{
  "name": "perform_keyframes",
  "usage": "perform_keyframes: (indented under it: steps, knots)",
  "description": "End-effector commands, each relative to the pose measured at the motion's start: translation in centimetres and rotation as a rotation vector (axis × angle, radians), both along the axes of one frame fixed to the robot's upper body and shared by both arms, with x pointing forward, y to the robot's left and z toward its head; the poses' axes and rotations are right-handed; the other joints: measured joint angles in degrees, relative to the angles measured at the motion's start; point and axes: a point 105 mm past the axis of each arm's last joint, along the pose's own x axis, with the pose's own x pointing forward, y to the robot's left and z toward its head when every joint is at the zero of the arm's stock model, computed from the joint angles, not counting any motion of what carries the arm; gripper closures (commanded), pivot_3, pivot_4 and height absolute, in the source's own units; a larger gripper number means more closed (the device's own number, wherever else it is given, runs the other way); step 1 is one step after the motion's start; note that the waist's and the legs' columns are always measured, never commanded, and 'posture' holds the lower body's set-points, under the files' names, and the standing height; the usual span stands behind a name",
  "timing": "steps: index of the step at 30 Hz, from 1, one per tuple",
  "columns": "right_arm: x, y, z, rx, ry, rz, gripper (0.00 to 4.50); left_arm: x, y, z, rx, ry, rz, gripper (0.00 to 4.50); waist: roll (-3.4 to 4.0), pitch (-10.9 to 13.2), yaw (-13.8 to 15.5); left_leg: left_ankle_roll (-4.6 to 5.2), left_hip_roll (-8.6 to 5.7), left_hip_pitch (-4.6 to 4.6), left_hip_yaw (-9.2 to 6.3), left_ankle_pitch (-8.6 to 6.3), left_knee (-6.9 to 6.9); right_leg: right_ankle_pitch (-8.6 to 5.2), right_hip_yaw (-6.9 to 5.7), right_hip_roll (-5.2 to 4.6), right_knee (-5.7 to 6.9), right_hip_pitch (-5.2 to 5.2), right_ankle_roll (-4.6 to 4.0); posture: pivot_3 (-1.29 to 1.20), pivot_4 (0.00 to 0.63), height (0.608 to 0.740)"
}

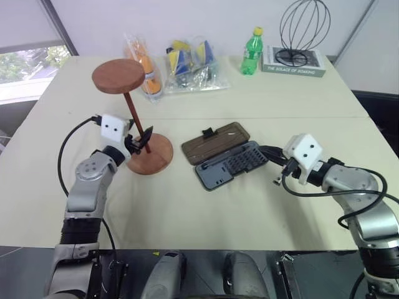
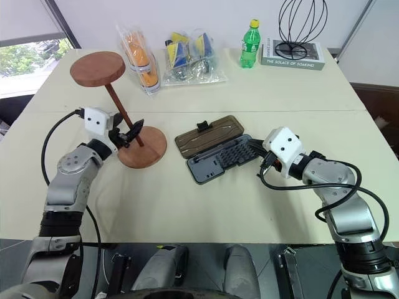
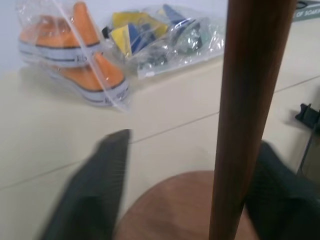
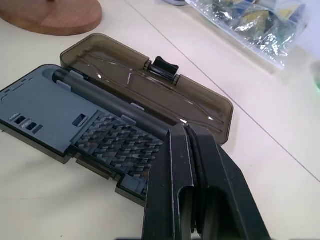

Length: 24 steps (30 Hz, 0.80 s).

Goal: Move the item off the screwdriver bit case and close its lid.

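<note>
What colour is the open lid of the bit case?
Translucent smoky brown, with a small black latch tab; the lid shows best in the right wrist view.

A cream table [image 1: 262, 99] carries, along its far edge, a clear bag of orange cones [image 1: 144, 68], a clear bag of yellow and blue pieces [image 1: 190, 65], an upright green bottle [image 1: 251, 53] with a yellow cap, and a book [image 1: 294, 62] with a black wire sculpture [image 1: 303, 28] standing on it.

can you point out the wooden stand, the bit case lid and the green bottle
wooden stand [image 1: 149, 157]: left eye view, on its round base
bit case lid [image 1: 215, 142]: left eye view, middle of the brown smoked half
green bottle [image 1: 251, 55]: left eye view, on its body
</note>
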Motion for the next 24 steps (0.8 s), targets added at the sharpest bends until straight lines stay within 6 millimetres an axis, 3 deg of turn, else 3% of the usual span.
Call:
perform_keyframes:
  steps: [1, 2, 3, 8, 11, 14, 16, 18, 24]
  knots:
    - [-0.3, 0.6, 0.8, 0.0, -0.045, 0.014, 4.5, -0.1, -0.3, 1.6, 0.001, -0.062, -0.019, 3.89, 0.0, 0.0, 0.0, 0.0, 0.0, 0.0, 0.0, 0.0, 0.0, 0.0, 0.0, 0.0, 0.0, 0.0, 0.0, 0.0, 0.15, 0.74]
    - [-0.3, 0.6, 0.7, 0.0, -0.045, 0.014, 4.5, -0.1, -0.3, 1.7, -0.002, -0.064, -0.019, 4.35, -0.01, 0.0, 0.0, 0.0, 0.0, 0.0, 0.0, 0.0, 0.0, 0.0, 0.0, 0.0, 0.0, 0.0, 0.0, 0.0, 0.15, 0.74]
    - [-0.2, 0.6, 0.7, 0.0, -0.045, 0.014, 4.5, -0.1, -0.3, 1.8, -0.004, -0.066, -0.019, 4.42, -0.01, 0.0, 0.0, 0.0, 0.01, 0.0, 0.0, 0.0, 0.0, 0.0, 0.0, 0.0, 0.0, 0.01, 0.0, 0.0, 0.15, 0.74]
    - [-0.1, 0.9, 0.4, 0.003, -0.041, 0.018, 4.5, 0.0, 0.7, 2.8, -0.022, -0.096, 0.045, 4.42, -0.02, 0.0, 0.0, 0.0, 0.0, 0.01, -0.01, 0.0, 0.01, 0.0, 0.01, 0.01, 0.01, 0.0, 0.0, 0.0, 0.15, 0.74]
    - [-0.1, 1.1, 0.2, 0.005, -0.034, 0.027, 4.5, 0.3, 2.8, 3.9, -0.048, -0.133, 0.159, 4.42, -0.04, 0.0, 0.0, 0.0, 0.0, 0.01, -0.02, 0.0, 0.01, 0.0, 0.01, 0.01, 0.02, 0.0, 0.0, 0.0, 0.15, 0.74]
    - [0.0, 1.3, 0.0, 0.007, -0.028, 0.035, 4.5, 0.6, 6.2, 5.1, -0.064, -0.174, 0.329, 4.42, -0.08, 0.0, 0.0, -0.02, 0.01, 0.01, -0.04, 0.01, 0.01, 0.0, 0.01, 0.02, 0.03, -0.01, 0.0, 0.0, 0.15, 0.74]
    - [0.0, 1.7, -0.2, 0.01, -0.02, 0.049, 4.5, 0.5, 10.7, 6.3, -0.087, -0.21, 0.523, 4.42, -0.08, 0.0, -0.1, -0.02, 0.01, 0.01, -0.04, 0.01, 0.01, 0.0, 0.01, 0.03, 0.04, -0.02, 0.0, 0.0, 0.15, 0.74]
    - [0.0, 2.0, -0.3, 0.013, -0.015, 0.061, 4.5, 0.1, 13.7, 7.0, -0.103, -0.238, 0.643, 4.42, -0.09, 0.0, -0.4, -0.02, 0.01, 0.01, -0.04, 0.01, 0.01, 0.0, 0.02, 0.05, 0.05, -0.04, 0.0, 0.0, 0.15, 0.74]
    - [0.0, 2.6, -0.6, 0.017, -0.01, 0.077, 4.5, -0.7, 19.3, 6.8, -0.152, -0.255, 0.847, 4.42, -0.18, 0.0, 0.1, -0.31, 0.0, 0.01, -0.02, 0.18, 0.01, 0.01, 0.03, 0.03, 0.04, -0.03, 0.01, 0.0, 0.15, 0.74]
